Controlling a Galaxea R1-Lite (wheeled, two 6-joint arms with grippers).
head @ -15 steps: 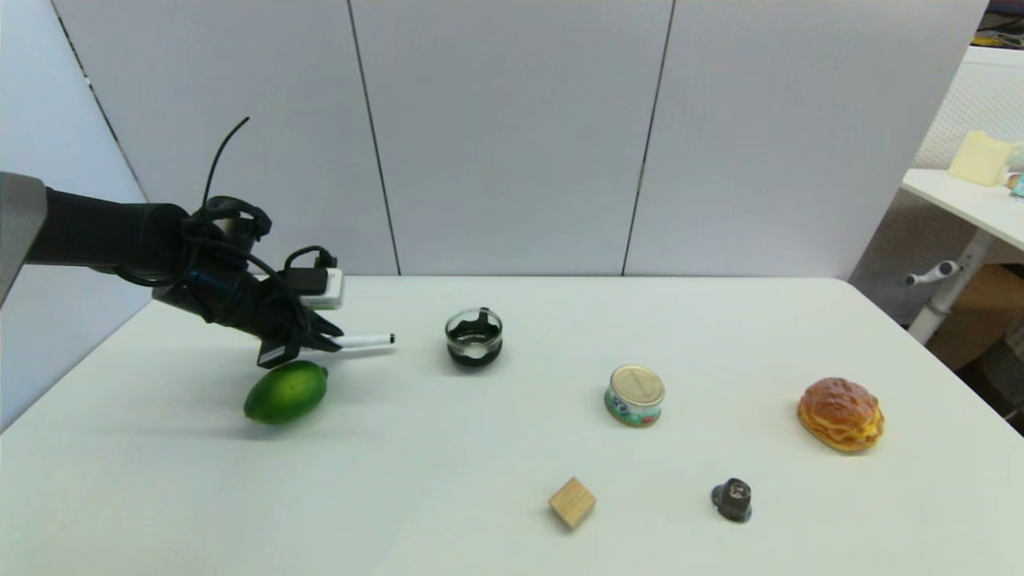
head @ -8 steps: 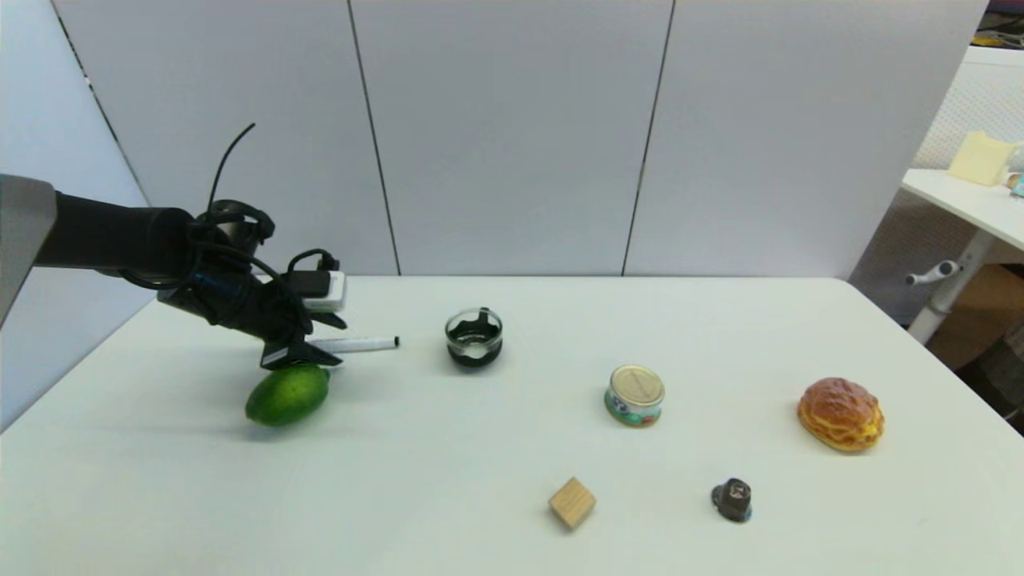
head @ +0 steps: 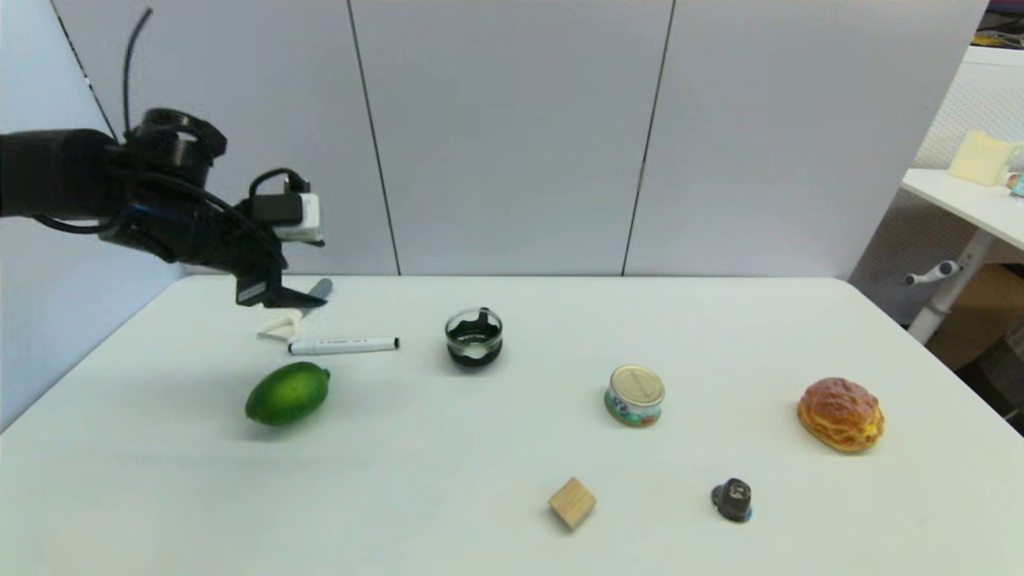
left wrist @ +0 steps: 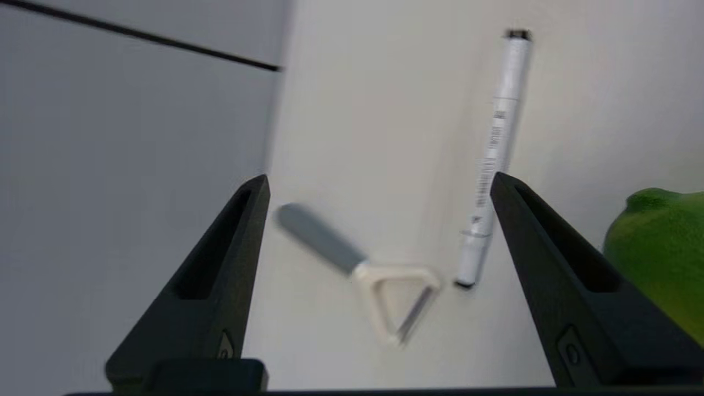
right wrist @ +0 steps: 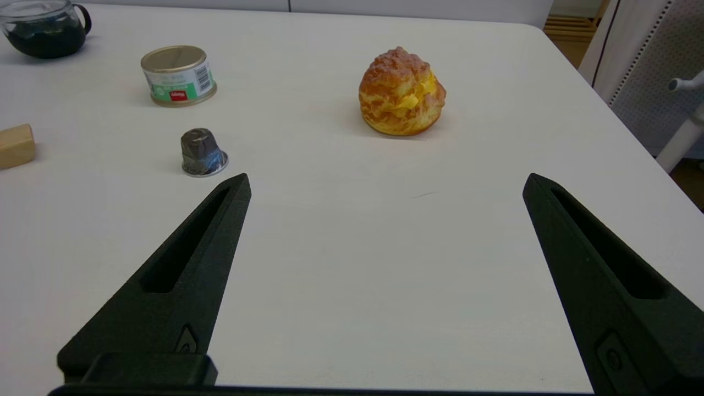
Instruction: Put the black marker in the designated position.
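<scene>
**Head view: marker lying on the table, left gripper above it and empty**

Head view, left to right. The left gripper (head: pixel 300 298) hung in the air over the far left part of the white table (head: pixel 480 448). The left wrist view showed its two black fingers (left wrist: pixel 220 264) spread wide apart with nothing between them. Below the gripper lay the white peeler (head: pixel 282 324), its grey handle pointing toward the back wall. Just beside the peeler, on the near side, the black marker (head: pixel 344 346) lay flat on the table, its length running left to right. It touched neither the gripper nor the lime (head: pixel 287 392), which sat nearer the robot.

To the right of the marker, apart from it, stood the small glass pot (head: pixel 474 337) with dark contents. Further right came the wooden block (head: pixel 572 502) near the front edge, the tin can (head: pixel 635 394), the dark capsule (head: pixel 732 499) and the cream puff (head: pixel 841 414).

The right gripper (right wrist: pixel 385 181) was parked low over the near right part of the table, its fingers spread wide and empty.
</scene>
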